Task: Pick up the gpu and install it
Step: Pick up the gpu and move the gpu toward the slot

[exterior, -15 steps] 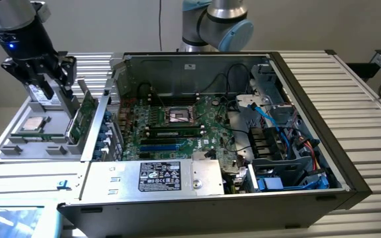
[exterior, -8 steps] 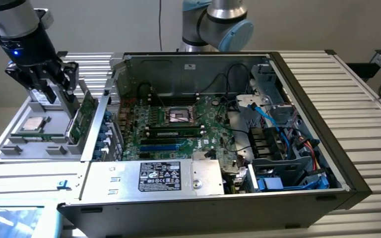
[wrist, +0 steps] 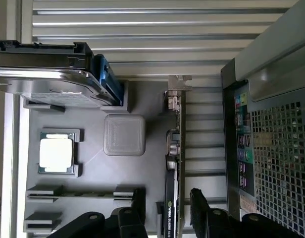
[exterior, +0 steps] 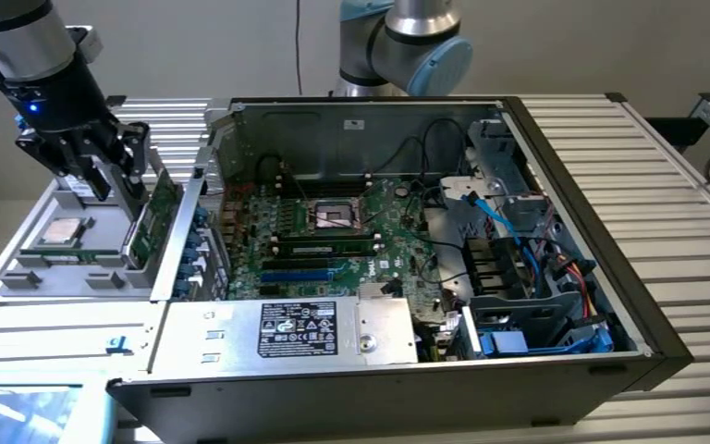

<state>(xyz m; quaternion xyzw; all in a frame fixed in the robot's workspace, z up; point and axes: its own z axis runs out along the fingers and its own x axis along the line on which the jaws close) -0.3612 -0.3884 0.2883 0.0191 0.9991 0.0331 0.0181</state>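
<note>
The open computer case [exterior: 330, 139] is sitting without the card, so installing is all left to do. The gpu [wrist: 172, 208] is standing on edge in the grey parts tray [wrist: 142, 104] beside it, not yet lifted. I am hovering my gripper [wrist: 168, 196] wide, fingers straddling the card without clamping.
</note>
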